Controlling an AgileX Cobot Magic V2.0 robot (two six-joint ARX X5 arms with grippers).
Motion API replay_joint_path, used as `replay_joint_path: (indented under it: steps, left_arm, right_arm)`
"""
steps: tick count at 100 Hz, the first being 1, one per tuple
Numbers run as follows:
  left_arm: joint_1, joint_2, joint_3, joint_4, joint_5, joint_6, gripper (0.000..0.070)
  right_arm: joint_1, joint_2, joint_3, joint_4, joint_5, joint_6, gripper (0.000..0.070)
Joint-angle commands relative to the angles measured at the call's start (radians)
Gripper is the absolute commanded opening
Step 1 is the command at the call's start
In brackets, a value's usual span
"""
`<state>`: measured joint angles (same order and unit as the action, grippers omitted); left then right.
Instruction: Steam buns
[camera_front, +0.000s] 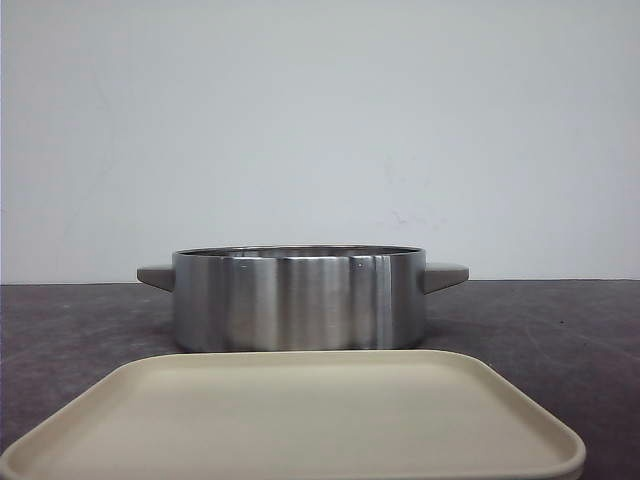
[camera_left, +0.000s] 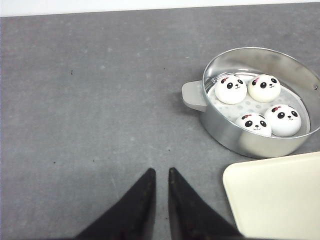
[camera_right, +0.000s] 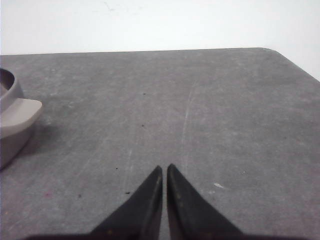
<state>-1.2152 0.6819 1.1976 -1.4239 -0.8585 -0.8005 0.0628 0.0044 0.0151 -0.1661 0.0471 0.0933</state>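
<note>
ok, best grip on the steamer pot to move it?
Probably the two grey side handles of the steamer pot: one hand from each side, level. They stick out flat; the wall is smooth, and the buns sit inside.

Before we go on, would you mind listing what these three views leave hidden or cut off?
- Front view: the steamer pot wall hides its inside, so no buns show; both arms are out of frame.
- Front view: the beige tray is cut by the bottom edge.
- Left wrist view: the buns show, but the pot's far handle is cut off.
- Right wrist view: only one pot handle shows.
</note>
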Motion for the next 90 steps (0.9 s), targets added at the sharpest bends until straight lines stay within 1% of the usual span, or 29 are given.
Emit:
replay_joint_path:
  steps: [1,63,66,73,82,85,86,90]
  left_arm:
    - [-0.011,0.008,0.019,-0.019,-0.006,-0.003,0.0]
    - [-0.011,0.008,0.019,-0.019,-0.006,-0.003,0.0]
    - [-0.011,0.008,0.019,-0.02,-0.006,0.03,0.0]
    - [-0.011,0.008,0.019,-0.02,-0.007,0.134,0.0]
    - [-0.008,0.003,0.019,-0.019,-0.013,0.188,0.0]
    - [-0.003,0.003,0.018,-0.02,-0.032,0.225,0.0]
    - [0.003,0.003,0.018,-0.018,-0.05,0.241,0.0]
    - [0.026,0.003,0.018,0.004,-0.106,0.238,0.0]
  right_arm:
    - [0.001,-0.001,-0.003,0.008,0.002,0.004,0.0007]
    - [0.0,-0.001,-0.003,0.008,0.005,0.003,0.0008]
    - [0.0,-0.001,-0.003,0.008,0.005,0.003,0.0007]
    - [0.0,-0.001,-0.003,0.008,0.005,0.003,0.0007]
    - [0.0,-0.001,-0.003,0.008,0.005,0.003,0.0007]
    - [0.0,-0.001,-0.003,0.008,0.005,0.004,0.0007]
    - [0.0,-0.001,-0.003,0.008,0.005,0.003,0.0007]
    - [0.0,-0.001,-0.003,0.008,0.005,0.003,0.0007]
